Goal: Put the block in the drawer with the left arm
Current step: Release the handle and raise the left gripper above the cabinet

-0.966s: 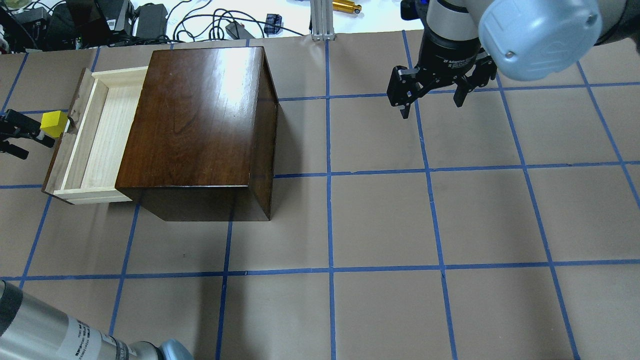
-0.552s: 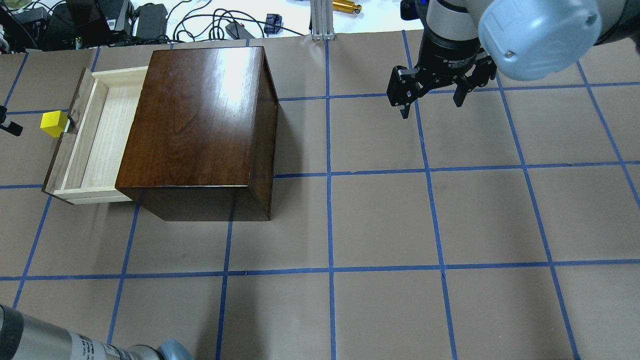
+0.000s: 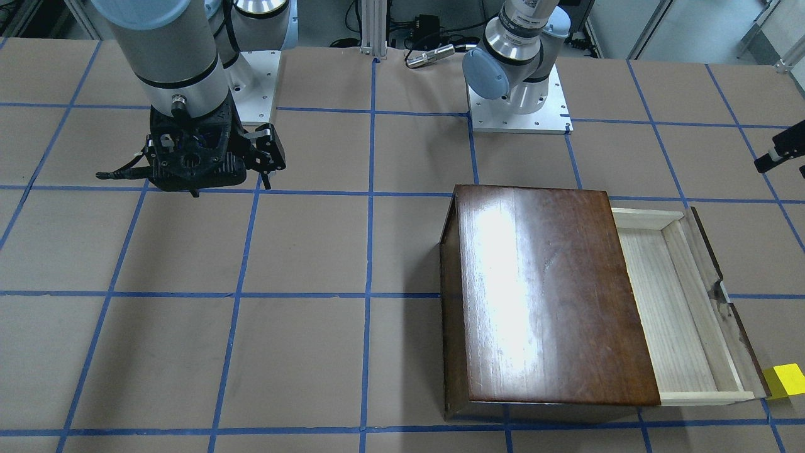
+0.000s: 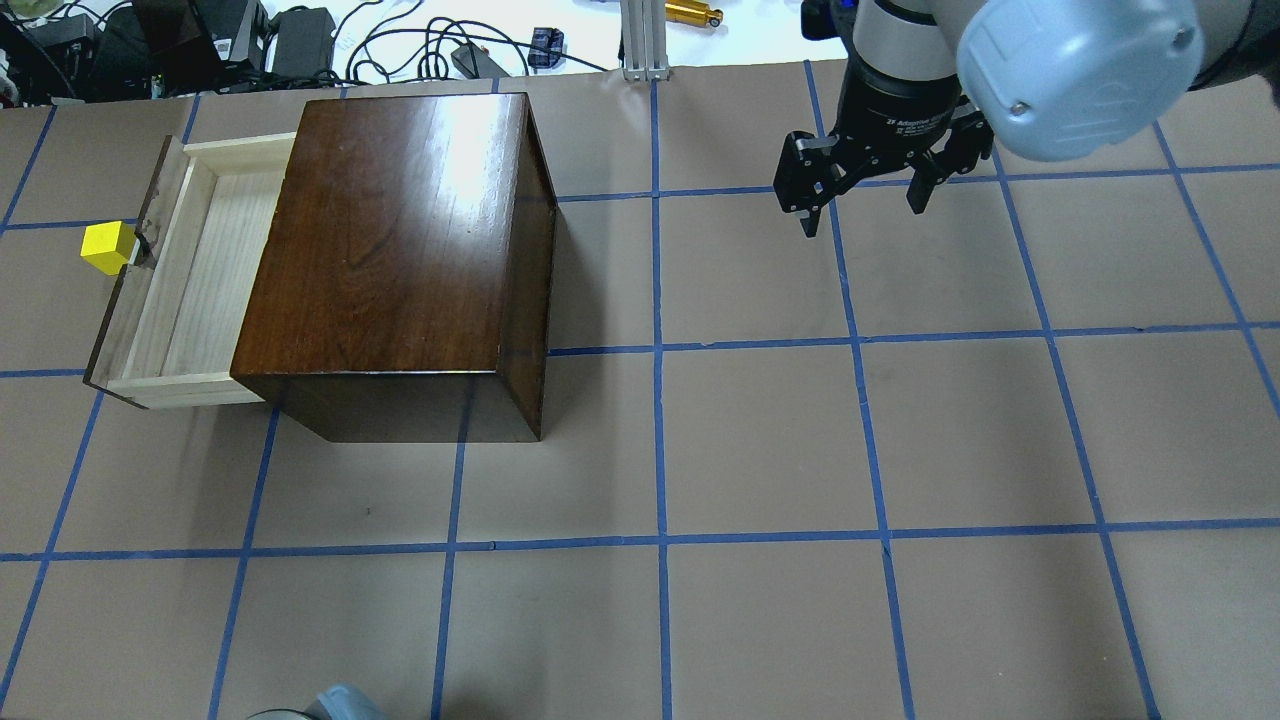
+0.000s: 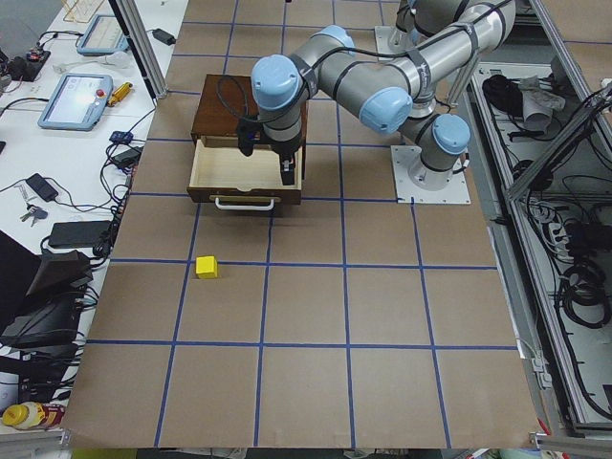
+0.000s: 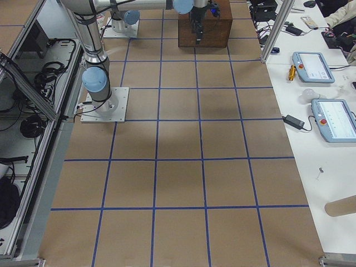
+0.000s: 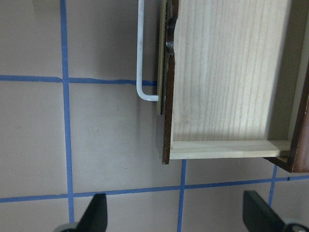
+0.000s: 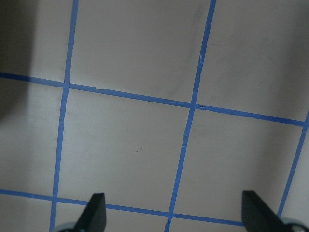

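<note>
The yellow block (image 4: 108,247) lies on the table in front of the open drawer (image 4: 190,270). The exterior left view shows the block (image 5: 206,266) apart from the drawer front. The drawer is pulled out of the dark brown box (image 4: 400,230) and is empty. My left gripper (image 7: 176,217) is open and empty. It hangs high above the table by the drawer's front corner and white handle (image 7: 140,72). It is out of the overhead view, and the block is hidden from its wrist camera. My right gripper (image 4: 860,205) is open and empty, right of the box.
Cables and electronics (image 4: 300,40) lie beyond the table's far edge, beside an aluminium post (image 4: 640,40). Blue tape lines grid the brown table. Operator pendants (image 5: 81,96) lie on a side bench.
My left gripper has drawn back from beside the block and left the overhead view to the left. The left arm's lower link has also slid out. The block and right arm have not moved.
</note>
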You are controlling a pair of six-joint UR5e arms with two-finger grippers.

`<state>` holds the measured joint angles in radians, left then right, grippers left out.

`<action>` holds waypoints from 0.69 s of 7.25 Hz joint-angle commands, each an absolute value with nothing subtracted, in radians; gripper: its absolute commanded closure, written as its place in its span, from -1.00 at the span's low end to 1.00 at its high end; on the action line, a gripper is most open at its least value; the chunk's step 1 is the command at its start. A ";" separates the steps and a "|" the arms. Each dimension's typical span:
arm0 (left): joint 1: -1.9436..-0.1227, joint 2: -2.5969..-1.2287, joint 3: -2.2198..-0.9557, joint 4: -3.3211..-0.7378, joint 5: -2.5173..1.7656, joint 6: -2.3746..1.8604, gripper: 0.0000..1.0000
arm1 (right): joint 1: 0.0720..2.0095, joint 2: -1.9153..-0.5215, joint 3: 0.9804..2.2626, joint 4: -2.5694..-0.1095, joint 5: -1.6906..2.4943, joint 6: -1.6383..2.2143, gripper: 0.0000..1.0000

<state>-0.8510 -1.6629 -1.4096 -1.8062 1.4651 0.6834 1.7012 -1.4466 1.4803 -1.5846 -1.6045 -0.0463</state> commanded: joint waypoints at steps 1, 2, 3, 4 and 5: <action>-1.025 -1.588 -1.442 -1.798 1.483 0.506 -1.00 | 1.701 -1.447 1.480 -1.585 -1.605 -0.048 -1.00; -1.151 -1.588 -1.442 -1.787 1.544 0.348 -1.00 | 1.701 -1.447 1.480 -1.585 -1.605 -0.046 -1.00; -1.254 -1.586 -1.442 -1.767 1.564 0.281 -1.00 | 1.701 -1.447 1.480 -1.585 -1.603 -0.046 -1.00; -1.346 -1.592 -1.443 -1.737 1.572 0.203 -1.00 | 1.701 -1.447 1.480 -1.585 -1.605 -0.048 -1.00; -1.427 -1.607 -1.448 -1.674 1.586 0.113 -1.00 | 1.701 -1.447 1.480 -1.585 -1.605 -0.048 -1.00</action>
<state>-1.3211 -1.5949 -1.4441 -1.7326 1.5687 0.2184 1.7012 -1.4465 1.4803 -1.5846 -1.6042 -0.0471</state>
